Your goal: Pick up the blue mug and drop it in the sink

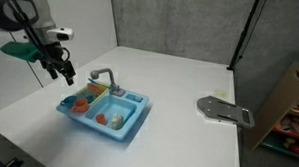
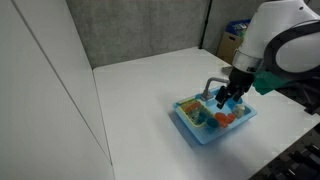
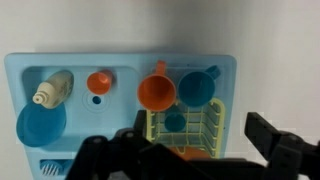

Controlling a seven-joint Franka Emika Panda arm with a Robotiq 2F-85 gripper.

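Observation:
The light-blue toy sink (image 3: 120, 65) fills the wrist view and shows in both exterior views (image 1: 128, 121) (image 2: 200, 133). The blue mug (image 3: 197, 87), round with a small handle, stands beside an orange cup (image 3: 157, 92) at the top of the yellow rack (image 3: 210, 125). A smaller blue cup (image 3: 175, 120) sits in the rack. My gripper (image 3: 200, 135) is open and empty, hovering above the rack end of the sink (image 1: 62, 70) (image 2: 231, 98). The grey faucet (image 1: 105, 77) stands at the sink's back.
A large blue round dish (image 3: 40, 125) and a small orange piece (image 3: 98, 82) lie at the sink's other end. A grey flat tool (image 1: 224, 109) lies on the white table (image 1: 179, 90). A wooden shelf with bins stands past the table edge.

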